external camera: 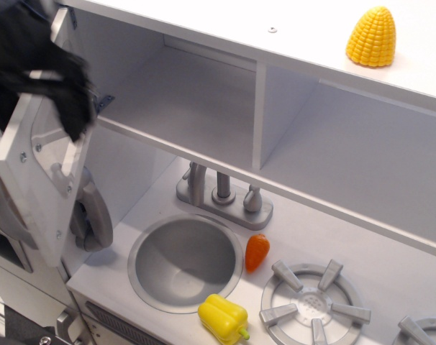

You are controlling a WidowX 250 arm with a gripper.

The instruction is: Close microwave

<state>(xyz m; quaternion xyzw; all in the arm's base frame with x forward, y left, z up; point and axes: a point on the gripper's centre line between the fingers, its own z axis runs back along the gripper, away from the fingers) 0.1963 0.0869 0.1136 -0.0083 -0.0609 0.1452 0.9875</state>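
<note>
Microwave (167, 100) door (42, 180) wide open; gripper (49, 79) blurred at its top edge, jaws' state unclear. Risk: slipping off mid-push.

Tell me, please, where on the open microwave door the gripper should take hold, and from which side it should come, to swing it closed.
Probably the free edge of the microwave door, farthest from the hinge, gripped or pushed from the door's outer face on the left. The door stands wide open, so that edge gives the most leverage. The gripper is blurred near the door's top; its jaws cannot be read.
</note>
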